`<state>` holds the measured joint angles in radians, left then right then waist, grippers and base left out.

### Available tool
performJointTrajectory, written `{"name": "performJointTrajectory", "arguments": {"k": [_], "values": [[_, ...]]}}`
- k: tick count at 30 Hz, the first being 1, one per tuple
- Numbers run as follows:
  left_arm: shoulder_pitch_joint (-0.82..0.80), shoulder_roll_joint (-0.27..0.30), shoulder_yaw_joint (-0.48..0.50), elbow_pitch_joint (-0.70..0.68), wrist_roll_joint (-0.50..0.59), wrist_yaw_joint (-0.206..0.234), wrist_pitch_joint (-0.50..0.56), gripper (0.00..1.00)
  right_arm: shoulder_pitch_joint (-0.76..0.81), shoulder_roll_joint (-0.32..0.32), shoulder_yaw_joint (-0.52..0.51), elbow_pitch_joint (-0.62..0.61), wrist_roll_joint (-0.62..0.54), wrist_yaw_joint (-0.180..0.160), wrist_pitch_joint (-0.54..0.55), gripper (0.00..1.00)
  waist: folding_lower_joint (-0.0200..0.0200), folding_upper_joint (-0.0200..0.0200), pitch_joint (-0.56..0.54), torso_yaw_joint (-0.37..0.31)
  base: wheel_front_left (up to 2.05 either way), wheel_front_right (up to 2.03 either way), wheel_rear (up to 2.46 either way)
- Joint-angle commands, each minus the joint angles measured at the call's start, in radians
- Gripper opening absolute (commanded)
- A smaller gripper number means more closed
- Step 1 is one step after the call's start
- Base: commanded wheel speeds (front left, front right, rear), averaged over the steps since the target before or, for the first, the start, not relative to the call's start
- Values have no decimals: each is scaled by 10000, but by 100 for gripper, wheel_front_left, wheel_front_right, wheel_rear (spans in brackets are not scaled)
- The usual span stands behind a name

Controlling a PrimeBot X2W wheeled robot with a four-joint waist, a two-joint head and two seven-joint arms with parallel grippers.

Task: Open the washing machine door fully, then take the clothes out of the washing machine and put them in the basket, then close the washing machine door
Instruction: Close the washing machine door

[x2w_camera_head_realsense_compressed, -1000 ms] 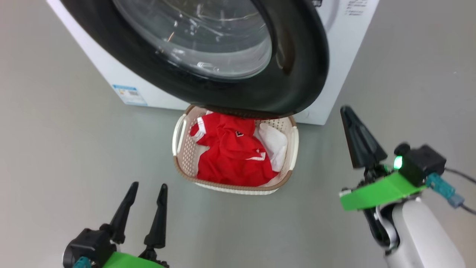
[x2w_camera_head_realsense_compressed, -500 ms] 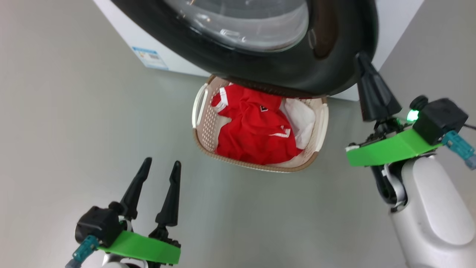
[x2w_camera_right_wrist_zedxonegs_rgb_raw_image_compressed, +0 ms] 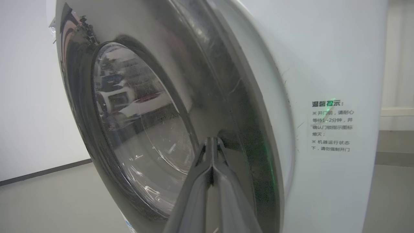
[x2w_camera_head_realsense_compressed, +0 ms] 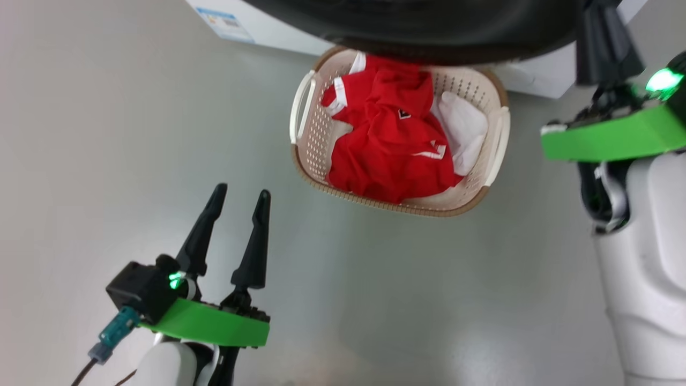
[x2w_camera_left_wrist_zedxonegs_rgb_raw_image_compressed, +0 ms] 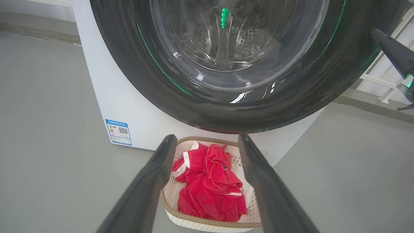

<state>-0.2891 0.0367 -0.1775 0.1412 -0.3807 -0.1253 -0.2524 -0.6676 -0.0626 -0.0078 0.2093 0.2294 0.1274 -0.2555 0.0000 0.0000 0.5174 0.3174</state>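
Right hand (x2w_camera_right_wrist_zedxonegs_rgb_raw_image_compressed: 212,140) nearer door (x2w_camera_head_realsense_compressed: 429,32), two clothes (x2w_camera_head_realsense_compressed: 396,145)

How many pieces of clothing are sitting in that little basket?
2. A red polo shirt fills the middle of the basket; a white cloth lies beside it, toward the robot's right. Something smaller could be hidden underneath.

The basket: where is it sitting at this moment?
In the head view the basket sits on the floor at upper centre, just below the washing machine door, clothes inside, ahead and right of the left gripper.
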Motion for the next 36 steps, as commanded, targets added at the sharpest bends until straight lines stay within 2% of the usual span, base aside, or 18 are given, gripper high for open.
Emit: {"name": "performJointTrajectory", "arguments": {"k": [1,16,27,29,31,36], "values": [[-135,137,257,-289,-53,-54,-93,100,-318,113,51,-248,-107,33,-63,0,0,0,402,216,0,0,0],[-713,136,30,-466,-371,-54,-93,100,-2096,19,-641,-182,-223,33,-63,0,0,0,1171,475,0,0,0],[-766,136,98,-361,-346,-54,-93,100,-1401,79,-62,-5,-240,33,-63,0,0,0,930,329,0,0,0],[-737,136,158,-327,-291,-54,-93,100,-1107,81,69,27,-220,33,-63,43,0,0,792,249,0,0,0],[-697,135,227,-298,-223,-54,-93,100,-781,83,215,54,-199,33,-63,100,0,0,631,152,0,0,0],[-506,135,397,-205,-1,-54,-93,100,69,98,327,105,-17,33,-63,100,0,0,161,-161,0,0,0]]}}
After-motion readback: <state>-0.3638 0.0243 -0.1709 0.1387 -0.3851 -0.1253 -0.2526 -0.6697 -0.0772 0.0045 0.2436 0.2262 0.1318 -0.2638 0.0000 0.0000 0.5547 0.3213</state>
